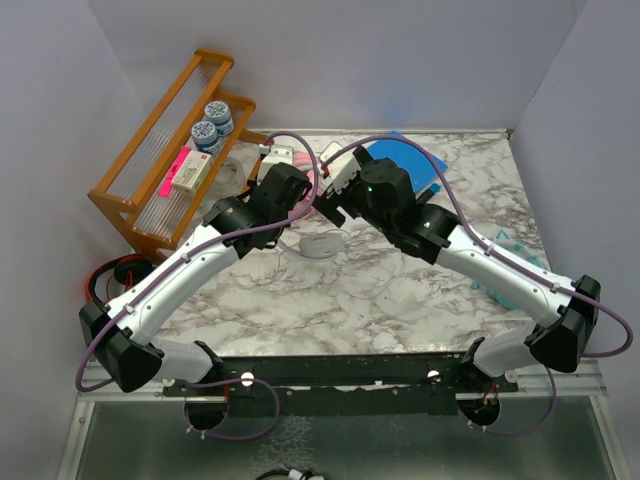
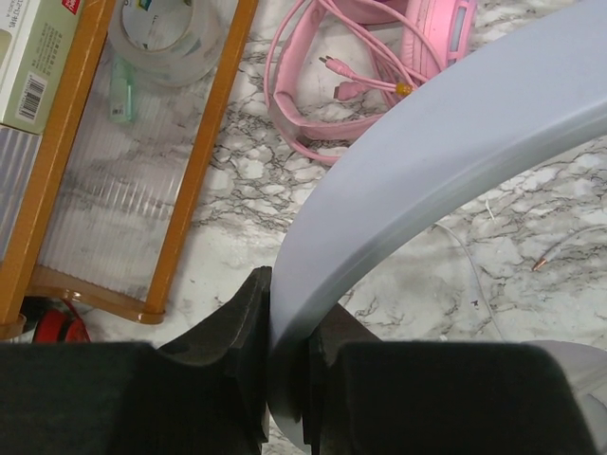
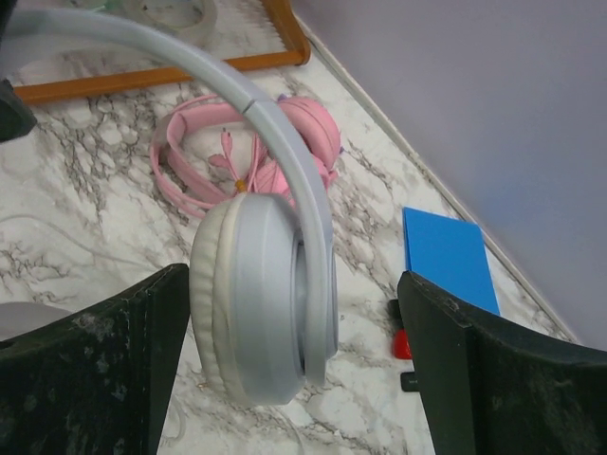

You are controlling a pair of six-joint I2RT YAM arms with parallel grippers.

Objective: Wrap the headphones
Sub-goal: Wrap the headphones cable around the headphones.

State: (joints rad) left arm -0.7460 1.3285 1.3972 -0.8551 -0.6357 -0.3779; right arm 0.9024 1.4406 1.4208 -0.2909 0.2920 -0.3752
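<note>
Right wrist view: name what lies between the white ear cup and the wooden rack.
The pink headphones lie between them on the marble; the right wrist view shows this.

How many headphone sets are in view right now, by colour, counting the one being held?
white pair: 1
pink pair: 1
red-and-black pair: 1, at the far left
teal pair: 1, only partly visible
Total: 4
</note>
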